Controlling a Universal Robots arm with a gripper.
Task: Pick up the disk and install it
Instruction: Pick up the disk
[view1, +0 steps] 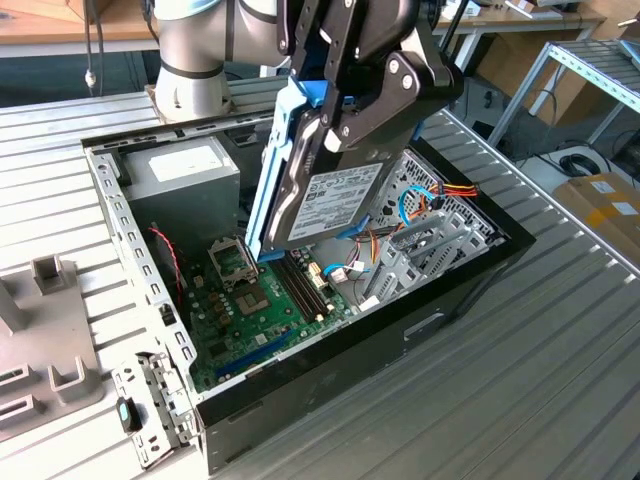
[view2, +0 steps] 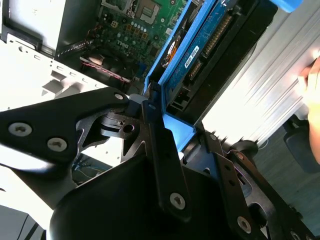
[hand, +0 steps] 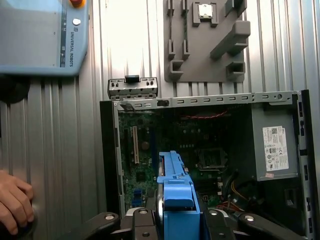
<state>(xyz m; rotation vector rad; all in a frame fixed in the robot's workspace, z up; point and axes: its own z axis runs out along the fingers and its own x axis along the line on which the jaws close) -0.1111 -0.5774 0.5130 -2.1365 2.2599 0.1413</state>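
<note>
We see the pincer (view1: 338, 105) clamped on the disk (view1: 335, 205), its black fingers (view1: 385, 95) gripping the blue carrier frame at the upper end. The disk hangs in the air, steeply tilted, its labelled face toward the exterior view's right. Its lower edge is above the green motherboard (view1: 250, 320) inside the open computer case (view1: 400, 340). We cannot make out any contact between the disk and the case. The case lies on the slatted metal counter (view1: 530, 390), with a grey power-supply box (view1: 185, 175) in its far corner and coloured cables (view1: 430, 200) just beside the disk. In the first wrist view a grey fixture plate (hand: 210, 40) lies on the counter beside the case, and a person's hand (hand: 14, 202) rests well apart from the case.
</note>
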